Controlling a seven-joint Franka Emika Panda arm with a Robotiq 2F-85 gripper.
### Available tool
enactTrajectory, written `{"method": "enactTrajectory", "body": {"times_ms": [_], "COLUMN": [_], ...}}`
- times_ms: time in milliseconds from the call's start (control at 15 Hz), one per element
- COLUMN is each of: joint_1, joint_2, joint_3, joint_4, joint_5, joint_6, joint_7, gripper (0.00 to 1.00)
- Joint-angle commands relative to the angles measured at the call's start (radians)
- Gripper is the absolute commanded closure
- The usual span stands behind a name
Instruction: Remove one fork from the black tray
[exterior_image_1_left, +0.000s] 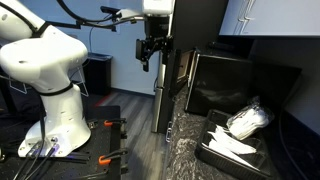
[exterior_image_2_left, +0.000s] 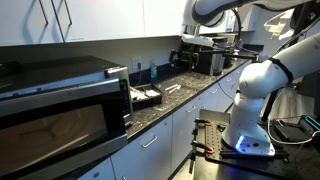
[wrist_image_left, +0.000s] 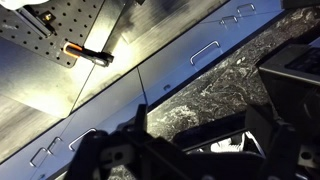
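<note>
In an exterior view your gripper (exterior_image_1_left: 150, 55) hangs in the air, high above the near left edge of the tabletop (exterior_image_1_left: 180, 150), with its fingers pointing down and holding nothing. The black tray (exterior_image_1_left: 205, 150) sits on the tabletop low on the right, well apart from the gripper. White forks (exterior_image_1_left: 235, 147) lie in it. A clear bag (exterior_image_1_left: 250, 118) rests on the far part of the tray, in front of a black box (exterior_image_1_left: 225, 85). The white base (exterior_image_1_left: 60, 95) stands on the left.

In an exterior view from along the tabletop (exterior_image_2_left: 190, 95), a microwave (exterior_image_2_left: 60, 105) fills the near left. The tray (exterior_image_2_left: 150, 100) lies just past it, with pale pieces inside. White pieces lie on the tabletop farther on, apart from the tray; you cannot tell what they are. The arm (exterior_image_2_left: 215, 8) arches over the far end. The fingers are too small to read here.

In the wrist view the gripper (wrist_image_left: 195, 150) shows its dark fingers (wrist_image_left: 110, 155) spread wide, one low on the left and one on the right, with open space between them. Under them runs the speckled tabletop (wrist_image_left: 220, 90). Something white shows in the gap at the bottom edge, but you cannot tell what. Cabinet fronts with a wire handle (wrist_image_left: 205, 52) run beside the tabletop, and an orange-handled tool (wrist_image_left: 85, 52) lies at the far left.
</note>
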Motion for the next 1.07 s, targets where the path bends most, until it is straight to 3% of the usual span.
{"method": "enactTrajectory", "body": {"times_ms": [0, 267, 533, 1000], "joint_1": [0.012, 0.005, -0.033, -0.074], "joint_2": [0.001, 0.006, 0.043, 0.215], "joint_3": [-0.009, -0.010, -0.054, -0.149], "joint_4": [0.002, 0.001, 0.007, 0.042], "joint_5": [-0.008, -0.006, -0.001, 0.010], "joint_6": [-0.001, 0.013, 0.084, 0.246], "joint_7": [0.007, 0.015, 0.020, 0.003], "gripper": [0.00, 0.00, 0.00, 0.00]}}
